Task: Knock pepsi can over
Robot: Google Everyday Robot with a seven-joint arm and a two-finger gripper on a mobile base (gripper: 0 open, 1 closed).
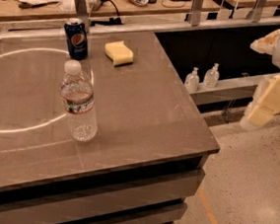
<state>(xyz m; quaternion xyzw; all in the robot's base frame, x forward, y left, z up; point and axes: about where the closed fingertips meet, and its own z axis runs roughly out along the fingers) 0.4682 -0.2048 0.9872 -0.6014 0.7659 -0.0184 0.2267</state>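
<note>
Grey-brown and smooth, the counter top (144,114) fills most of the camera view, with a cluttered workbench (42,0) of cables and tools behind it and speckled floor (251,194) to the right. The pepsi can (76,39) stands upright near the counter's far edge, toward the left, logo facing the camera. Just to its right, apart from it, lies a yellow sponge (119,52). Nearer the camera stands a clear water bottle (79,103) with a white cap, also upright and well apart from the can.

Nothing of the task looks done. The can is on its base and the gripper (264,108) hangs off the right side of the counter, out over the floor and well apart from the can. The whole job is left — reaching across the counter, past the sponge, and pushing the can until it tips. The water bottle sits off that line, so it should be easy to spare.

Much of the robot is cut off by the right edge: only pale cream and yellow pieces show, but the gripper is spread wide open. Two small pump bottles (192,79) stand on a low ledge beyond the counter — their labels are unreadable. The workbench items are too jumbled to name singly.
</note>
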